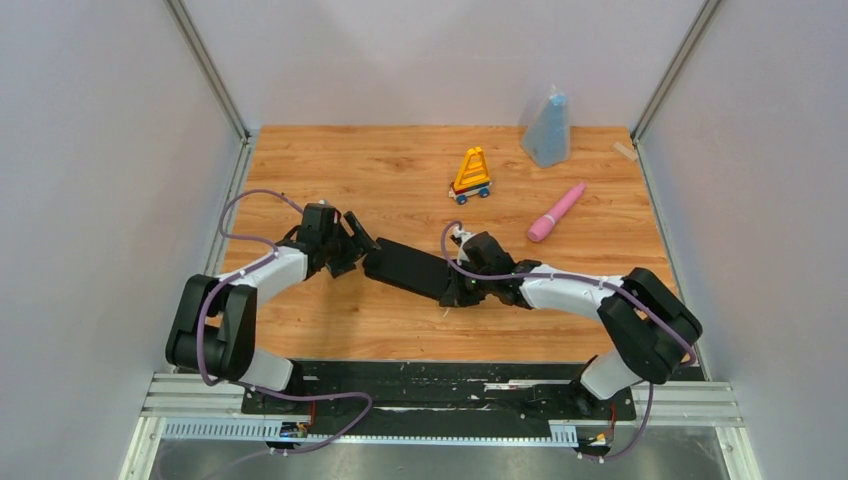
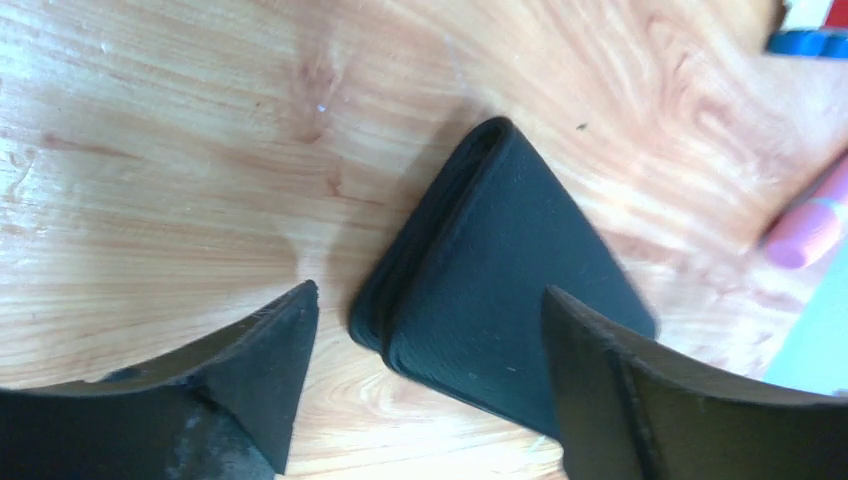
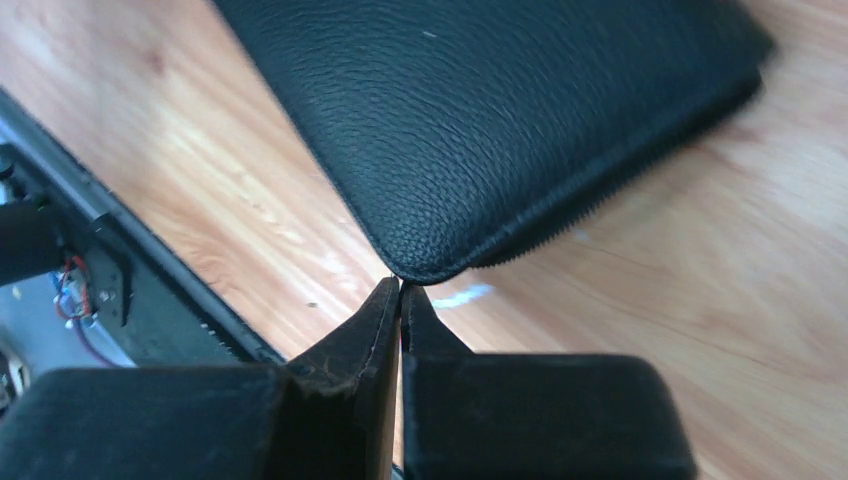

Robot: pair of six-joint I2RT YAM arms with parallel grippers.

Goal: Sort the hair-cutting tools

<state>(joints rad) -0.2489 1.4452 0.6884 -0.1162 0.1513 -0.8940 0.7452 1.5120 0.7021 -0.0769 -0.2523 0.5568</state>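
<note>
Wood-grain tabletop (image 1: 330,170) lies under both my arms. My left gripper (image 2: 428,295) stands wide open, holding nothing, with the black pebbled-leather zip case (image 2: 500,270) pointing its narrow end between the fingers. My right gripper (image 3: 400,290) is pressed shut, tips meeting at the case's rounded, zipper-edged corner.

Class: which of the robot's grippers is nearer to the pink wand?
Right. The right gripper, shut at the black case's right end, is left of the pink wand; the left gripper, open at the case's other end, is farther away.
</note>
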